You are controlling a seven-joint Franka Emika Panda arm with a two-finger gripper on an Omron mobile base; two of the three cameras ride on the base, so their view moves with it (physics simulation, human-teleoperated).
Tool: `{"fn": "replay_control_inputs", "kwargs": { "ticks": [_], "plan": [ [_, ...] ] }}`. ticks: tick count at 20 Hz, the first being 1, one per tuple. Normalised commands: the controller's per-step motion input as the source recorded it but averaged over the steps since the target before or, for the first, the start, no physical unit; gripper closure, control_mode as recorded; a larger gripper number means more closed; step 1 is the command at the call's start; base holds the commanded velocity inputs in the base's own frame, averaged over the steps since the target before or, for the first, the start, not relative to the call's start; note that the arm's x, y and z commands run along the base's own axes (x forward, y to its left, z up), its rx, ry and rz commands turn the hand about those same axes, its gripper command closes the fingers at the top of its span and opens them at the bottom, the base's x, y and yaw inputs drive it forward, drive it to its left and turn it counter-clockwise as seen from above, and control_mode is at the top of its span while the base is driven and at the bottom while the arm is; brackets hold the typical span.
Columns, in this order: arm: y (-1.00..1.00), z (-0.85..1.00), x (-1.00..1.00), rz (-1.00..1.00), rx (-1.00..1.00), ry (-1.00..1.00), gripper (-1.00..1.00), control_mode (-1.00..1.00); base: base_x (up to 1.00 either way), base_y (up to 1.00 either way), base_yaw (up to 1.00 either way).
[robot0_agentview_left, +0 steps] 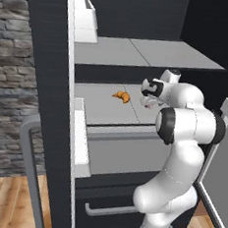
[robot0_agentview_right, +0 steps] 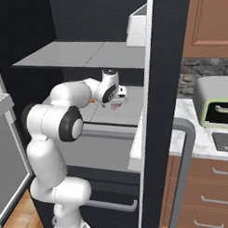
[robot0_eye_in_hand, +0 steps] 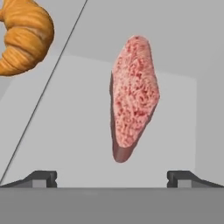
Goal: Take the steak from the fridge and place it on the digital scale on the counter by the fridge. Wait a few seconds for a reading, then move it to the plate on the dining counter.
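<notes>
Black and tall, the fridge [robot0_agentview_left: 45, 80] stands with its doors swung wide, pale grey shelves bare but for two small things on the middle shelf [robot0_agentview_left: 102, 107]. The white arm reaches in over that shelf, and in the right base view the hand [robot0_agentview_right: 116, 104] hangs just above the shelf floor with a glimpse of pink beneath it. To the right of the fridge, on the marble desk [robot0_agentview_right: 193, 131], sit a pale green-trimmed toaster oven [robot0_agentview_right: 214, 107] and, just in front of it, the dark flat digital scale [robot0_agentview_right: 225, 141], the first stop for the meat. On the shelf an orange croissant [robot0_eye_in_hand: 24, 35] lies near but clear of the steak [robot0_eye_in_hand: 133, 98]. In the hand view the steak, a reddish-pink slab with a darker rim, lies flat on the shelf straight ahead of the hand, centred between the two dark fingertips [robot0_eye_in_hand: 41, 178], which stand as wide apart as they go and grip nothing. Its long axis runs away from the hand, so the narrow width sits across the jaw line. I judge it light, soft and somewhat slick, likely to sag or slip if pinched at a tip; closing across the middle of its narrow width, low against the shelf, looks the surest hold.
</notes>
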Motion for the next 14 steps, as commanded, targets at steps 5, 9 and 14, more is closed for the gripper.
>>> {"fn": "replay_control_inputs", "kwargs": {
  "ticks": [5, 9, 14],
  "plan": [
    [0.00, -0.12, 0.57, 0.00, 0.00, 0.00, -1.00, -1.00, 0.00, 0.00, 0.00],
    [0.00, -0.28, 0.44, 0.00, 0.00, 0.00, -1.00, -1.00, 0.00, 0.00, 0.00],
    [0.00, -0.22, 0.37, 0.00, 0.00, 0.00, -1.00, -1.00, 0.00, 0.00, 0.00]
  ]
}}
